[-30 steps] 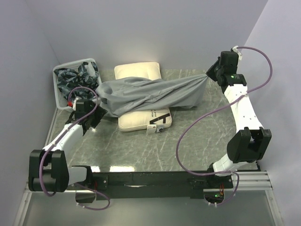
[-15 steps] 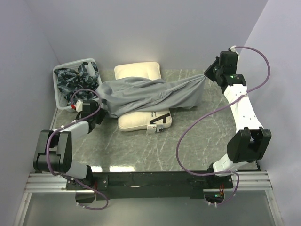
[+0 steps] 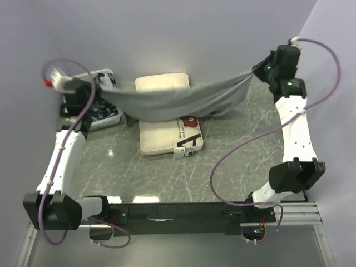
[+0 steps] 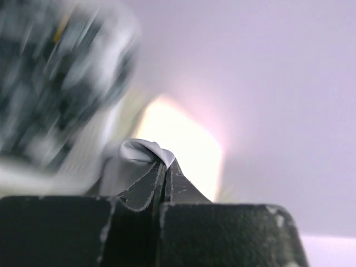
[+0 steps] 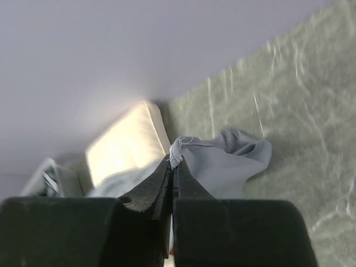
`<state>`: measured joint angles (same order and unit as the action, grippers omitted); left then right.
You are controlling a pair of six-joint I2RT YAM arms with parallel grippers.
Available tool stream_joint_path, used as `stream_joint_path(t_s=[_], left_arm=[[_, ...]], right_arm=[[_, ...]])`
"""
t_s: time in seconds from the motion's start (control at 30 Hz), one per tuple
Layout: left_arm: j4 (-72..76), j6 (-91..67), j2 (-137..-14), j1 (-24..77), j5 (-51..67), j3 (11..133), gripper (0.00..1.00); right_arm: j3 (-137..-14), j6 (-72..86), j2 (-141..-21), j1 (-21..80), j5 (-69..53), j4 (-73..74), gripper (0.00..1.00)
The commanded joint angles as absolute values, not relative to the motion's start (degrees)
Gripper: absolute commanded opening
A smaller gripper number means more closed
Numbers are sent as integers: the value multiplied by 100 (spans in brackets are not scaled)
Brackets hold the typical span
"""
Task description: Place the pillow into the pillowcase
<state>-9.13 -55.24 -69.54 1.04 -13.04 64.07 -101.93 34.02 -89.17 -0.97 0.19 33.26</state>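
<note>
Above the counter (image 3: 222, 158), the pillowcase (image 3: 172, 101) is being pinched by the left gripper (image 4: 165, 167) and the right gripper (image 5: 173, 161). The pillow (image 3: 167, 140) and the far-left-corner basket (image 3: 109, 114) are being partly hidden.

Soft, even light overhead, faint glare on the table (image 3: 233, 139). Motion blur smears the basket (image 4: 50, 83) in the left wrist view.

Taut pillowcase (image 3: 178, 103) bars passage above pillow (image 3: 167, 142); basket (image 3: 113, 116) crowds left.

Plain grey pillowcase (image 3: 172, 103), cream pillow (image 3: 166, 140), marbled grey-green table (image 3: 239, 147)
</note>
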Motion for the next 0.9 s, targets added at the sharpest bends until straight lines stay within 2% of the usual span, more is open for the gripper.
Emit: stream_joint_path(t_s=[0.0, 0.13, 0.33, 0.47, 0.6, 0.7, 0.87], left_arm=[[-1397, -4799, -6811, -228, -1275, 7899, 1], [-1538, -4650, -7136, -474, -1073, 9050, 1], [-1249, -4544, -7435, -536, -466, 9930, 1], [-1161, -4596, -7909, -527, -98, 10441, 1], [-644, -4807, -8436, -527, 333, 10529, 1], [-545, -4825, -9025, -536, 615, 11011, 1], [-773, -4869, -9764, -694, 816, 12285, 1]], right_arm=[[-11100, 3690, -8543, -562, 35, 3419, 0], [-11162, 4016, -8263, -913, -237, 3218, 0], [-10872, 4289, -7779, -1186, -360, 2673, 0], [-11100, 4490, -7796, -1362, -501, 2593, 0], [-10681, 4781, -7918, -1494, -990, 1893, 0], [-10635, 5001, -8173, -1634, -1570, 1628, 0], [-10425, 5132, -8052, -1670, -1810, 1275, 0]])
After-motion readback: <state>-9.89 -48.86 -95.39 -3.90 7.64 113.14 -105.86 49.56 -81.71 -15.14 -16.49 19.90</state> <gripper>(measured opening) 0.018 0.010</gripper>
